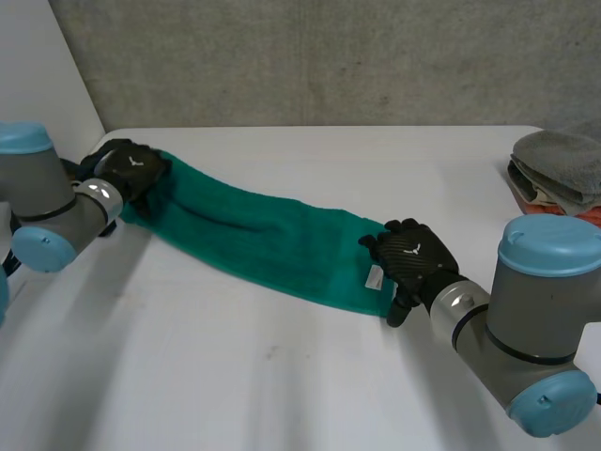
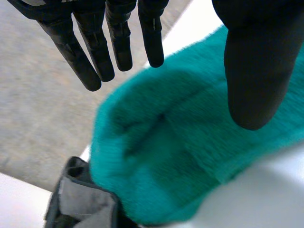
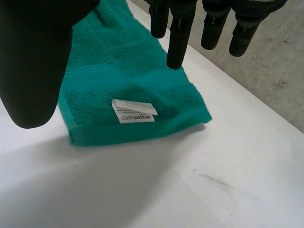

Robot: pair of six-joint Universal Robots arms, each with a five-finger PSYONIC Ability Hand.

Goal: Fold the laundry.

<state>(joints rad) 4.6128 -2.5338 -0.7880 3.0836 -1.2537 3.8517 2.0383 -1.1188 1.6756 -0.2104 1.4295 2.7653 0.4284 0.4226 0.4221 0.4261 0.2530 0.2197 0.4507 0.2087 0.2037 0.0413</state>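
Towel, teal and folded into a long strip, lies on the white table, its long axis running from far left to near right. Over its far-left end we see the left hand, fingers straight, thumb apart, pinching nothing; it hides part of that end. At the near-right end, by a white label, the right hand is likewise spread. We cannot tell whether either touches the cloth. A grey-topped pile is cut off at the table's right.
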